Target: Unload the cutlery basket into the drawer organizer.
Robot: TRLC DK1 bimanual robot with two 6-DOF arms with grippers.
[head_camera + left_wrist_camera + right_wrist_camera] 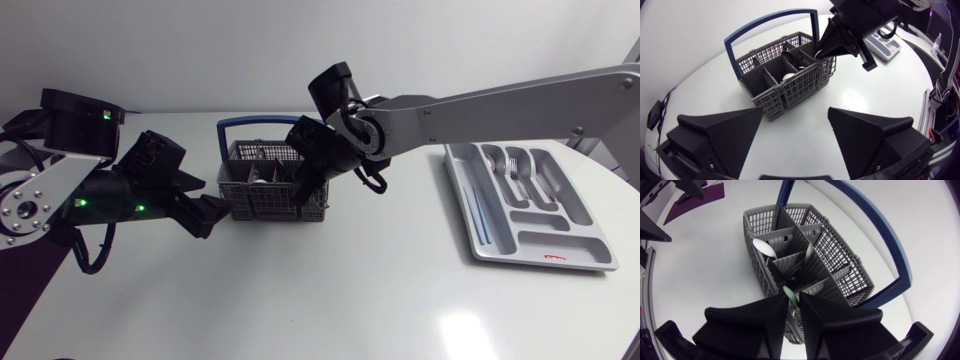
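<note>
Item: cutlery basket [255, 205], grey plastic lattice walls, inner dividers forming several compartments, arched blue handle [262, 123]; standing upright on the white table [330, 300], left of centre, well apart from the drawer organizer [575, 245], which lies flat at the far right. Contents seen: two spoons [763, 247], bowls uppermost, in middle compartments; other pieces sit low in shadow, kind not discernible. Organizer: silver-grey moulded tray, already holding forks [514, 170] in a long slot and thin blue pieces in its narrow side slot, kind uncertain. Right gripper [793, 305]: reached across from the right and lowered into the basket's near corner, wedge fingers drawn almost together and seemingly pinching a green spoon's bowl end from both sides. Left gripper [795, 135]: spread wide, holding nothing, raised beside the basket's end wall, which lies ahead of its fingers rather than between them. Step in hand, as judged: extraction of one piece, grasp made, lift not yet done. Next move calls for a straight upward pull clear of dividers and handle arch, then carriage right to the matching slot; the light basket may tip or drag unless braced.
</note>
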